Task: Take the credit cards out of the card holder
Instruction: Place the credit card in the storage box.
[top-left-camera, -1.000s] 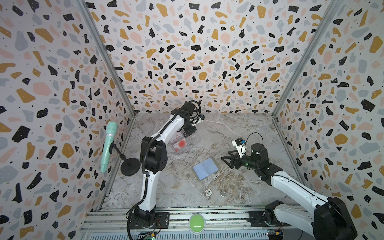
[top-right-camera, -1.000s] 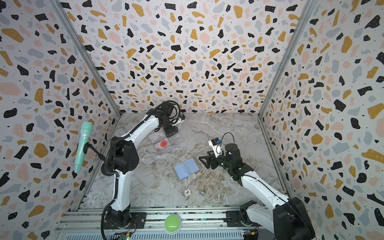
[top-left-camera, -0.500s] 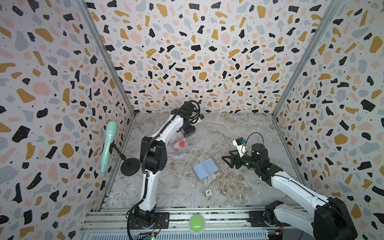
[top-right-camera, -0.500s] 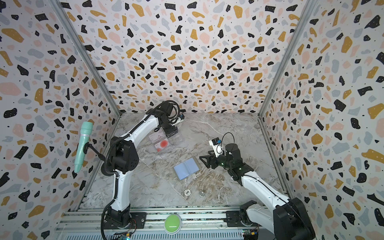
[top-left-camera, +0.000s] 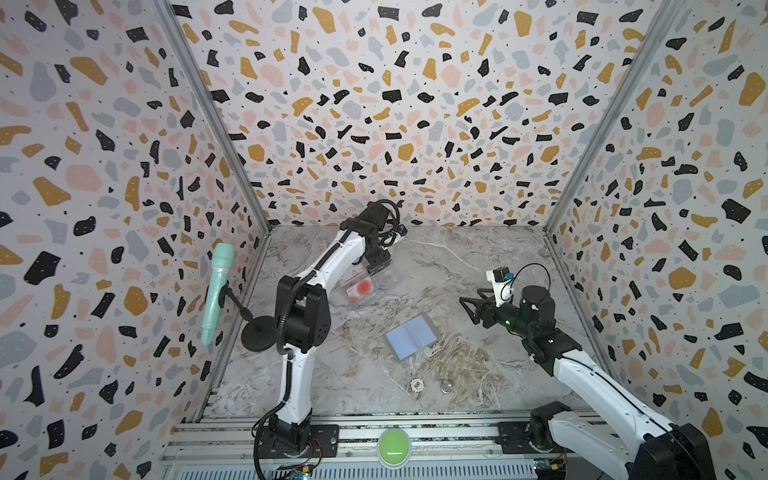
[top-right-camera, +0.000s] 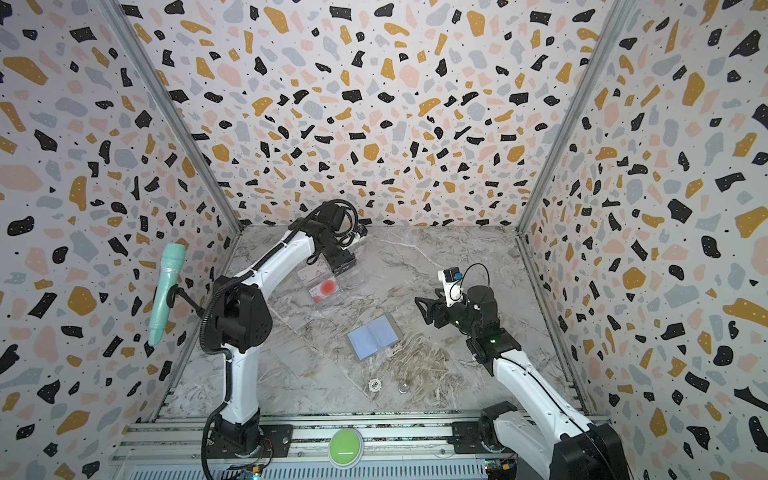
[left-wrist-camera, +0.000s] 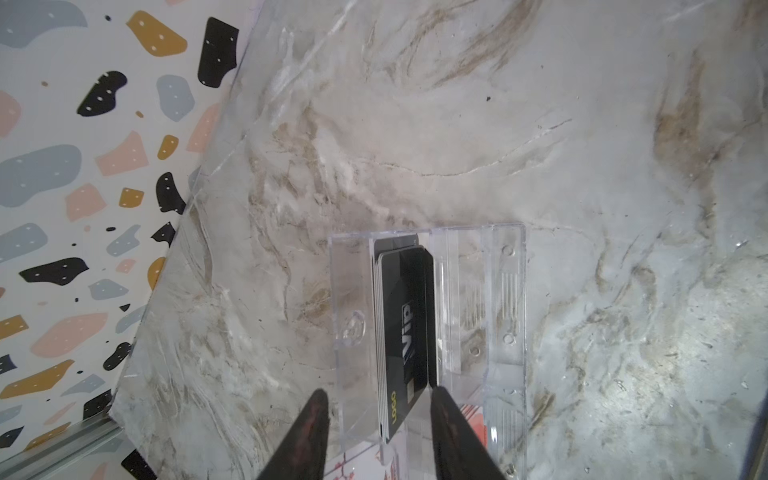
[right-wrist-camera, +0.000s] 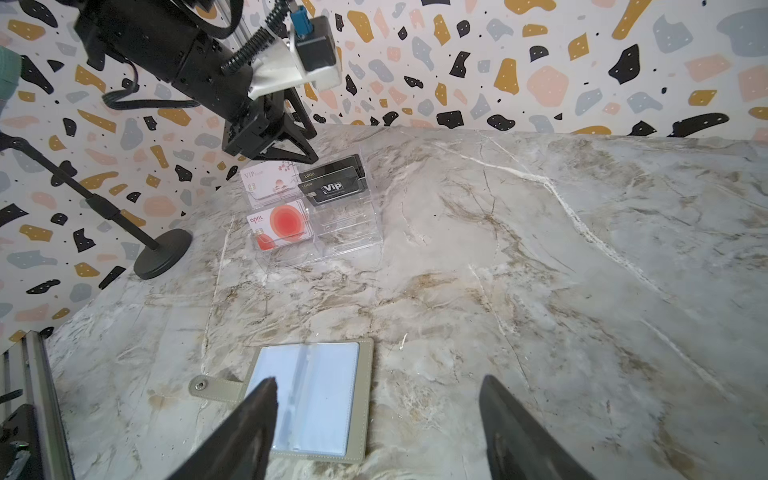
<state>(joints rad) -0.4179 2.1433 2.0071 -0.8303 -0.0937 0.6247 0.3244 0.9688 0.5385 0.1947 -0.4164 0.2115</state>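
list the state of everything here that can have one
card holder, lying open flat, snap tab undone, pockets look empty
clear tray, holding cards
black cards, standing in a tray slot
red-circle card, in a tray slot
pink-white card, in a tray slot
left fingers, open, above the tray, clear of the black cards
right fingers, open, holding nothing, clear of the card holder
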